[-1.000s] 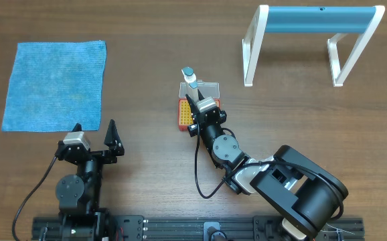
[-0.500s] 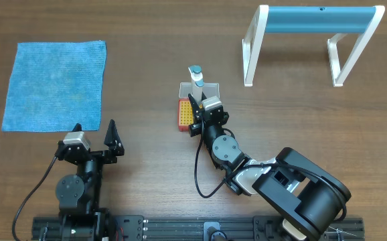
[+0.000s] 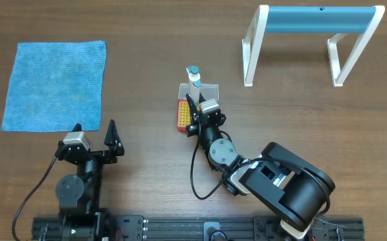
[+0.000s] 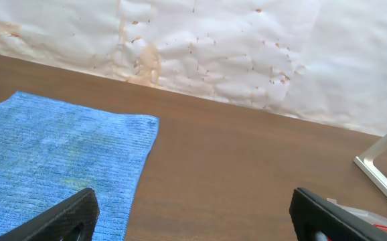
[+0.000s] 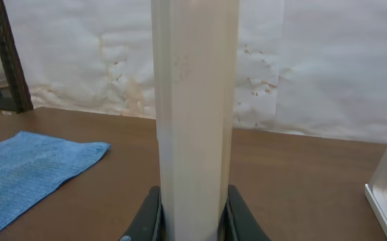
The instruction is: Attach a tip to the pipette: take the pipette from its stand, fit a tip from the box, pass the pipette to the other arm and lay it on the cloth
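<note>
Tabletop (image 3: 153,40) of brown wood carries all you are working with. At its far right corner you have the stand (image 3: 317,20), a white frame with a blue bar across the top and nothing hanging on it. At the far left, well apart from the stand, the blue cloth (image 3: 56,84) lies flat and bare.

Your right arm (image 3: 294,187) reaches from its base up and across toward the middle of the table, while your left arm (image 3: 73,187) sits folded close to its own base, just below the near edge of the cloth.

Near the middle you will find the tip box (image 3: 182,115), orange, with its clear lid (image 3: 209,88) lying open on the far side.

The pipette (image 3: 193,75) is off the stand and held upright over the tip box area; its white body rises straight up through the right wrist view. You cannot tell from these views whether its lower end is touching the tips.

Your right gripper (image 5: 195,214) is clamped on that white body, one finger pressed against each side. Your left gripper (image 3: 94,124) is spread wide with nothing between its fingers, pointing toward the cloth's near edge.
</note>
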Robot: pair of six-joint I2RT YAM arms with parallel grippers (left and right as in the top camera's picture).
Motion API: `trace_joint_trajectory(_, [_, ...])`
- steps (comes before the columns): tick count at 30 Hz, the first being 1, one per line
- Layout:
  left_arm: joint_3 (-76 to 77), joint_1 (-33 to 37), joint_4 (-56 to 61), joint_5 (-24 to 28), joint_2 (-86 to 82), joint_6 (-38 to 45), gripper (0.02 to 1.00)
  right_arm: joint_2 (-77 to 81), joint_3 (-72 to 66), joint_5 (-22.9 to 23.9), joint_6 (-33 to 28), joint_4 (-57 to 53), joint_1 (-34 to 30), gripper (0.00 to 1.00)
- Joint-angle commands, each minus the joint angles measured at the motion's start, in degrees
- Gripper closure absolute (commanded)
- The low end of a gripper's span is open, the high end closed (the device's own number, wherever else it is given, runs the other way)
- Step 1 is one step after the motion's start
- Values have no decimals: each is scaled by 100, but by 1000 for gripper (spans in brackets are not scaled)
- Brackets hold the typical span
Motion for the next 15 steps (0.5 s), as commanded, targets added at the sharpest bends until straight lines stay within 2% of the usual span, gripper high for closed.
trace_joint_trajectory(1, [-24, 13, -20, 4, -26, -11, 95, -81, -380, 50, -855, -313, 284, 923])
trace_joint_trajectory(6, [-24, 13, -22, 4, -26, -11, 95, -1309, -328, 50, -1606, -313, 275, 925])
trace_joint_trajectory(12, [-24, 13, -20, 4, -26, -11, 95, -2304, 33, -133, -1624, -315, 13, 925])
trace_joint_trajectory(15, [-24, 13, -20, 4, -26, -11, 95, -2870, 76, -933, -1386, -870, 17, 928])
